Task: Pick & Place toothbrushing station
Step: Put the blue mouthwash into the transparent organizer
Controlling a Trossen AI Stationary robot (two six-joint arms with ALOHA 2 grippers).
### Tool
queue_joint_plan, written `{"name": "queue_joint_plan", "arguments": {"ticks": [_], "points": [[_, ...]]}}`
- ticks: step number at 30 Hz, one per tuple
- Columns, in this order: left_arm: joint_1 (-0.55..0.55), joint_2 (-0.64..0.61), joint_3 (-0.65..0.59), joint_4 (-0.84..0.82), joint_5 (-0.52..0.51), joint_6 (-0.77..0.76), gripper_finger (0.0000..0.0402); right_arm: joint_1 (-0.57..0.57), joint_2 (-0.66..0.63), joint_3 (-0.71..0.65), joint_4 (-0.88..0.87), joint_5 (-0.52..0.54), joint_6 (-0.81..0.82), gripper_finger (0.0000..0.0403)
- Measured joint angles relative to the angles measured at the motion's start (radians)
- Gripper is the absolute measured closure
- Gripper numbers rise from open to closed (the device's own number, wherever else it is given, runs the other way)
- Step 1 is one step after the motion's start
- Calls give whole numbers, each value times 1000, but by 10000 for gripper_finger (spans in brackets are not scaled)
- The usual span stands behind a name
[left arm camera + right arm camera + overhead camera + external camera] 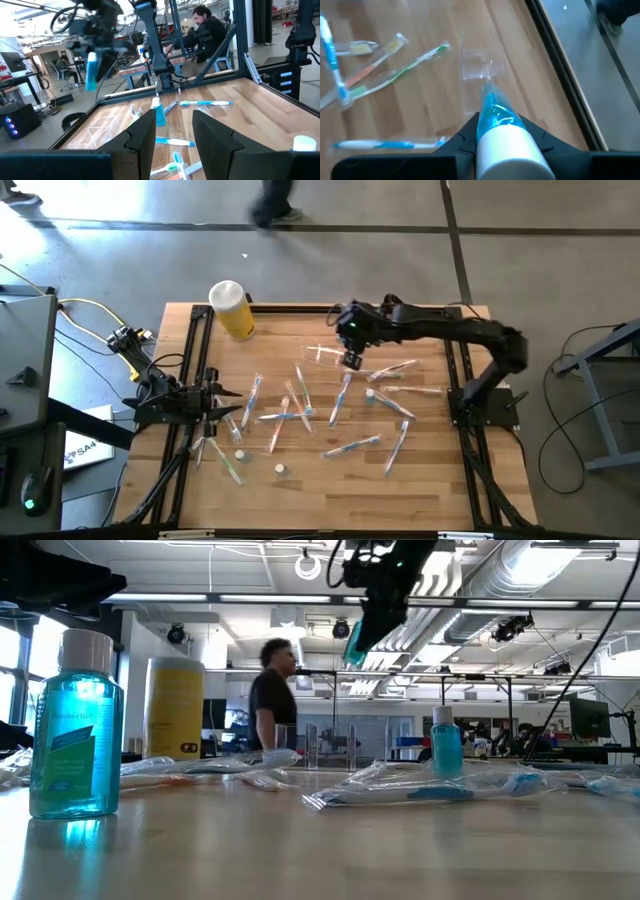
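Note:
My right gripper [350, 352] hangs above the table's far middle, shut on a small bottle of blue liquid [492, 112] with a white cap [512, 155]. Just below and beyond it the clear plastic holder [324, 355] [475, 67] rests on the wood. Slim wrapped toothbrushes [340, 400] in blue, green and orange lie flat, scattered over the middle of the table. My left gripper [172, 132] waits at the left edge [228, 406], open and level, nothing between its fingers. My right gripper pinches the bottle's body just under the cap [487, 125] between its two fingers, slanting down from above. The bottle lies along the fingers, cap toward the wrist and base pointing down. It is lifted clear of the table and tilted [356, 640].
A yellow cylinder with a white cap [232, 310] stands at the far left. Three more small blue bottles [75, 730] [445, 745] stand among the toothbrushes. Black frame rails [455, 380] run along both sides. A person [270, 690] walks beyond the far edge.

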Motion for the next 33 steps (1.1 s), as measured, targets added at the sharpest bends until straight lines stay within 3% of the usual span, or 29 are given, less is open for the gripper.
{"name": "queue_joint_plan", "arguments": {"ticks": [6,13,33], "points": [[0,0,0,-5,0,0,274,-12,142,109,7,-22,-57,329],[0,0,0,-35,4,-10,274,-23,249,146,43,-80,-86,331],[0,0,0,-36,6,-34,274,-58,329,143,12,-136,-1,331]]}}
